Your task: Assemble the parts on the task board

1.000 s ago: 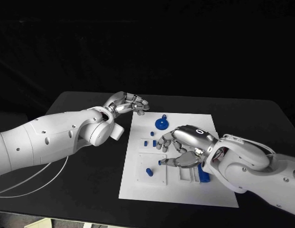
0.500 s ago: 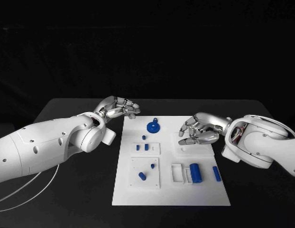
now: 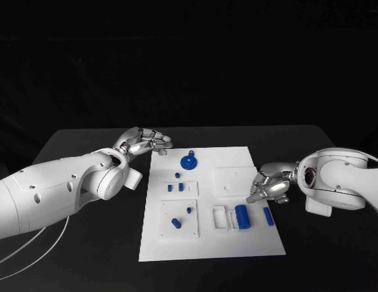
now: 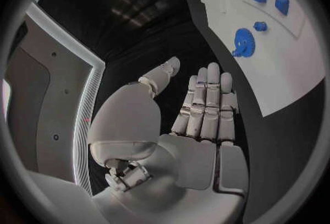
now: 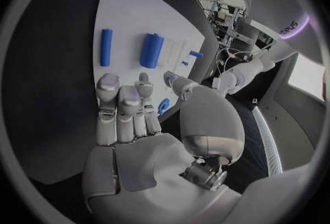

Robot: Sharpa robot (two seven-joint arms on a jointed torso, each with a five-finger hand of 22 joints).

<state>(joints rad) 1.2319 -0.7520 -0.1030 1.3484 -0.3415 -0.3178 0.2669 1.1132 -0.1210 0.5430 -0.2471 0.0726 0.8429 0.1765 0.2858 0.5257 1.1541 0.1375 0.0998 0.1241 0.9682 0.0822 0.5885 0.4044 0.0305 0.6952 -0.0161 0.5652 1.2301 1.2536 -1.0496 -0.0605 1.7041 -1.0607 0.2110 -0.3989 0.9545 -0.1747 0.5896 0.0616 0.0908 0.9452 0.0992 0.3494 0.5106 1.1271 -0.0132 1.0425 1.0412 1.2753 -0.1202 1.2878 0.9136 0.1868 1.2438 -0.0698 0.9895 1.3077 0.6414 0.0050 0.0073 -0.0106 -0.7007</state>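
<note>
My right hand (image 3: 270,186) is empty, fingers loosely apart, at the board's (image 3: 242,243) right edge. Just beside it: a small blue bar (image 3: 268,216), then a fat cylinder (image 3: 242,216). Farther off, a toothed gear (image 3: 189,162) near my left hand (image 3: 143,142), also empty, off-board.

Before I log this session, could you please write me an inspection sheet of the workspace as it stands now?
Surface: black table, bare around the board.
Job's things: white task board; blue gear at its far end; thick blue cylinder and slim blue bar lying near the right edge; small blue pieces on the left half.
Clutter: nothing seen.
Hands: left robot hand off the board's far left corner, holding nothing; right robot hand at the right edge, empty.
Cables: white cable under the left arm.
Surroundings: dark backdrop.
</note>
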